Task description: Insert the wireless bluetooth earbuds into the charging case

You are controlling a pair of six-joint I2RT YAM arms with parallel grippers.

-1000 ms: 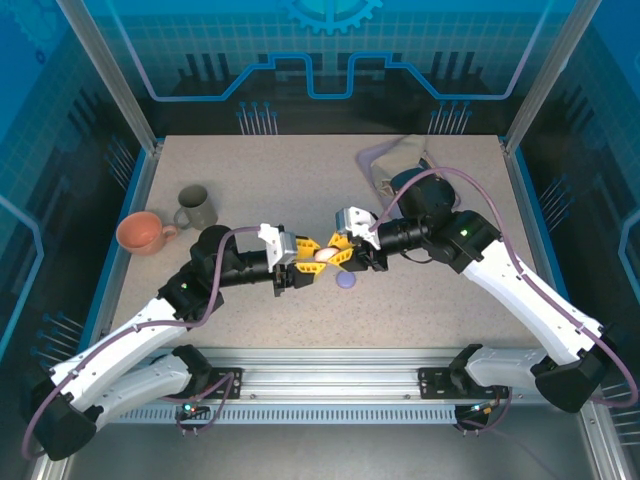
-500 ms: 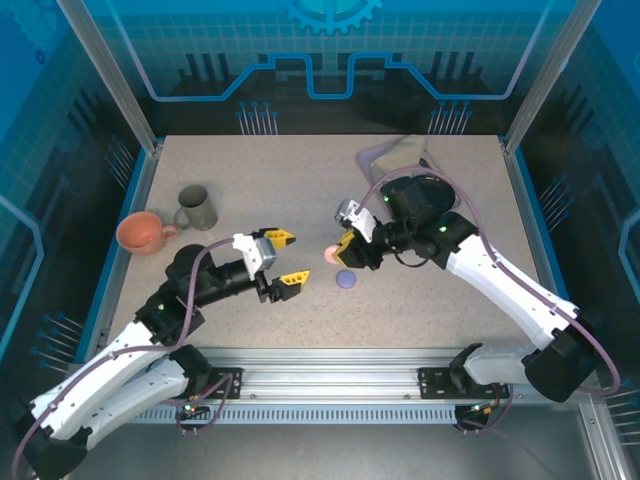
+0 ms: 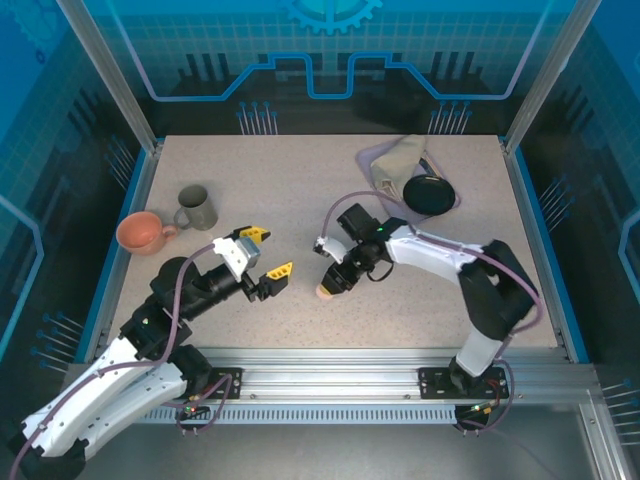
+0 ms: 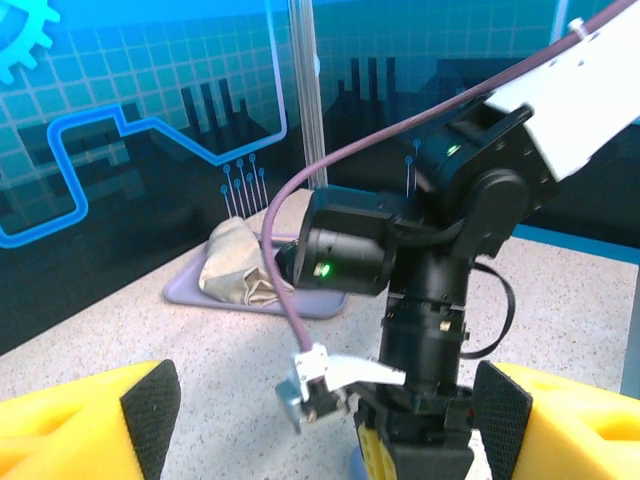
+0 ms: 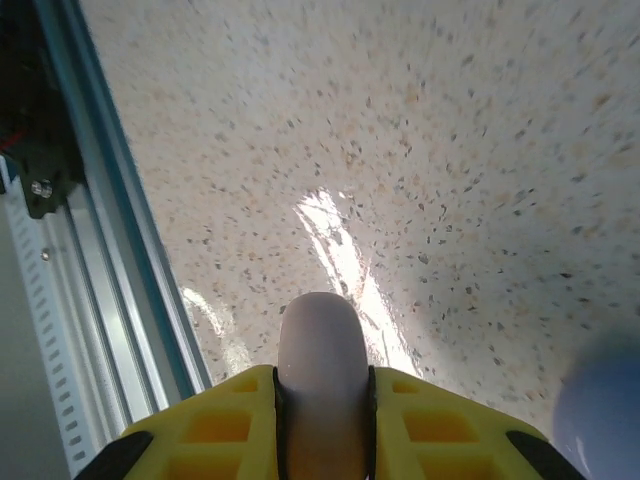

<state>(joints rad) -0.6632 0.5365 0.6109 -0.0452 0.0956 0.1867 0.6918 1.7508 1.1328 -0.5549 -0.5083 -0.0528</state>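
Charging case: a pale pink round charging case (image 5: 320, 365) is seen edge-on, pinched between two yellow fingers (image 5: 225, 420). It is low over the near middle of the table (image 3: 300, 180). Whether it touches the surface cannot be told.
Earbuds: too small to make out, so their place cannot be told.
Right gripper (image 3: 329, 288): clamped tight on the charging case and pointing down toward the near rail.
Lavender shape: a blurred round lavender shape (image 5: 600, 420) lies on the table just beside the right gripper.
Left gripper (image 3: 268, 252): the jaws are spread wide with nothing between them. It hangs to the left of the right gripper, near it but apart. Its black pads (image 4: 150, 405) face the right arm's wrist.
Tray: a lavender tray (image 3: 372, 160) sits at the far right of the table. It carries a crumpled beige cloth (image 3: 400, 160) and a black round object (image 3: 428, 192).
Cups: an orange cup (image 3: 140, 232) and a grey-green mug (image 3: 196, 207) stand just beside each other near the left edge.
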